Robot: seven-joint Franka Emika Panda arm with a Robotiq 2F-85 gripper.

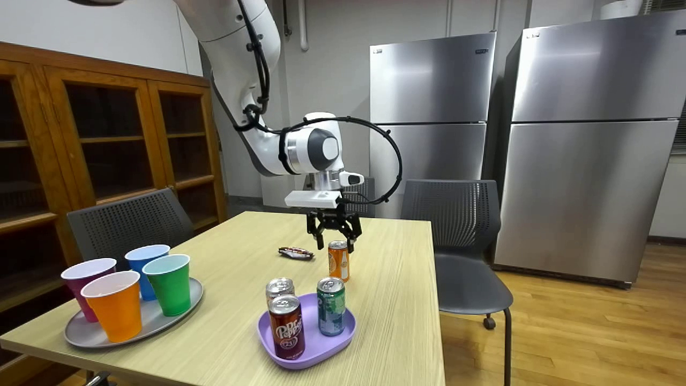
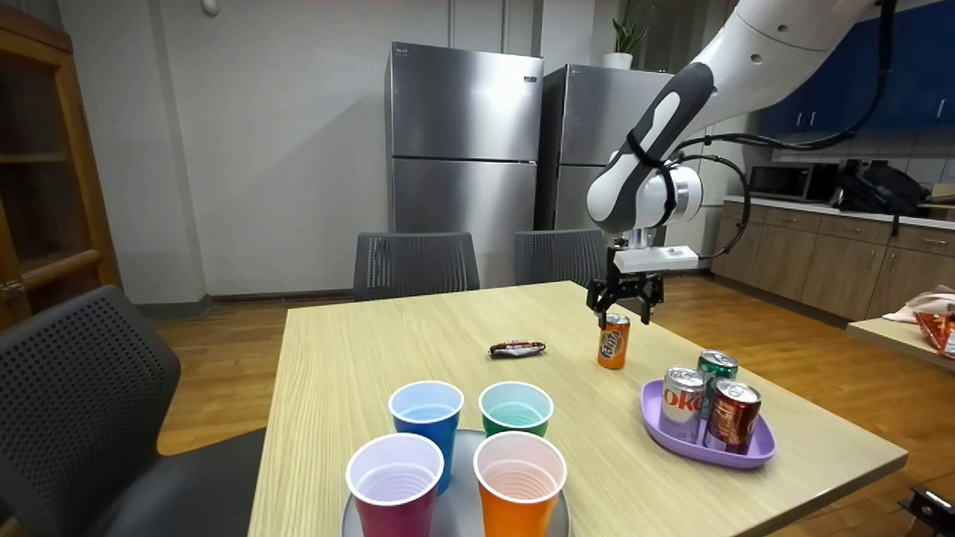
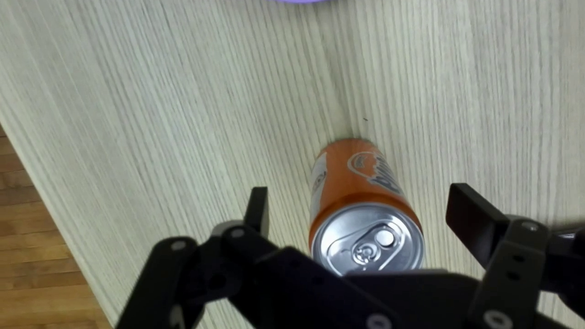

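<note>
An upright Fanta can [image 2: 612,347], a wrapped snack bar [image 2: 517,348], a purple tray [image 1: 311,328] and a round grey plate [image 1: 152,322] are carried by the pale wood-grain table [image 2: 373,339].

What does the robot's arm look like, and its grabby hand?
The arm is white and rounded, with dark grey patches and silvery rings. Black cables run along it, one in a wide loop. The gripper is black, with two blocky fingers, below a white box.
</note>
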